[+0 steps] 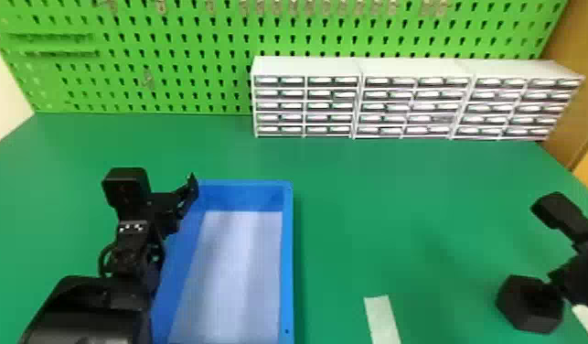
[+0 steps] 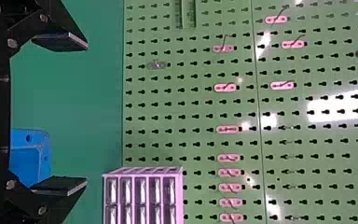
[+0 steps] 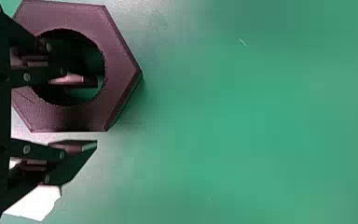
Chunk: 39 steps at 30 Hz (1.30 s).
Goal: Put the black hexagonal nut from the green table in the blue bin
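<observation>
At the right of the head view, the black hexagonal nut [image 1: 525, 307] lies on the green table [image 1: 352, 228], with my right gripper [image 1: 554, 280] at it. Seen from the right wrist, the nut [image 3: 116, 56] has one finger over its round hole and the other just outside a flat side; my right gripper [image 3: 97, 114] is open around that stretch of wall, not closed on it. My left gripper [image 1: 189, 190] is by the upper left rim of the blue bin [image 1: 288, 256]; in the left wrist view my left gripper [image 2: 87, 113] stands wide open and holds nothing.
White drawer cabinets [image 1: 361, 68] stand along the back right, before a green pegboard [image 1: 183, 55]. A pale strip [image 1: 382, 318] lies on the table between bin and nut, and another white piece [image 1: 587, 320] is beside the right gripper.
</observation>
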### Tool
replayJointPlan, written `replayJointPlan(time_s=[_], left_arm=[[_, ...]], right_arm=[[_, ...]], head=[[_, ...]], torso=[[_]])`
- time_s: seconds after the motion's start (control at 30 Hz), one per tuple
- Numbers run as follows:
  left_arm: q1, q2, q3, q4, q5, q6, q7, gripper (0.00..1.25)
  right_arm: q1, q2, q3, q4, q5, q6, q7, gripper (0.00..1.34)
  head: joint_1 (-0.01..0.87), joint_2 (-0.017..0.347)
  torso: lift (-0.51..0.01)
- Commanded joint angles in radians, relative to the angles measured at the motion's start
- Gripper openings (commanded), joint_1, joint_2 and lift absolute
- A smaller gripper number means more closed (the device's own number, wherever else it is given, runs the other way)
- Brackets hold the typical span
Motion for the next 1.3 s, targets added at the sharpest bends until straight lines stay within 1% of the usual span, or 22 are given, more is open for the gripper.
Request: replayJointPlan(time_s=[0.0, 0.23, 0.5, 0.73, 0.97, 1.17, 1.27], left_arm=[[-0.002, 0.000, 0.000, 0.000, 0.000, 0.000, 0.000, 1.00], [-0.002, 0.000, 0.000, 0.000, 0.000, 0.000, 0.000, 1.00], [-0.002, 0.000, 0.000, 0.000, -0.002, 0.000, 0.000, 1.00], [-0.002, 0.000, 0.002, 0.000, -0.003, 0.000, 0.000, 1.00], [-0.003, 0.000, 0.000, 0.000, -0.005, 0.000, 0.000, 1.00], [-0.002, 0.000, 0.002, 0.000, -0.005, 0.000, 0.000, 1.00], [-0.003, 0.000, 0.002, 0.000, -0.006, 0.000, 0.000, 1.00]], right_arm=[[0.000, 0.000, 0.003, 0.000, 0.004, -0.001, 0.000, 0.41], [0.000, 0.000, 0.009, 0.000, 0.006, -0.003, 0.000, 0.27], [-0.009, -0.002, 0.023, 0.003, 0.009, -0.003, 0.000, 0.27], [-0.031, -0.005, 0.020, -0.023, 0.013, 0.000, 0.010, 0.27], [-0.054, -0.011, 0.009, -0.049, 0.079, 0.011, 0.060, 0.27], [-0.069, -0.017, 0.003, -0.074, 0.157, 0.025, 0.132, 0.27], [-0.077, -0.018, -0.005, -0.087, 0.168, 0.031, 0.136, 0.27]], head=[[0.686, 0.051], [0.686, 0.051], [0.686, 0.051], [0.686, 0.051], [0.686, 0.051], [0.686, 0.051], [0.686, 0.051]], torso=[[-0.096], [-0.096], [-0.096], [-0.096], [-0.096], [-0.096], [-0.096]])
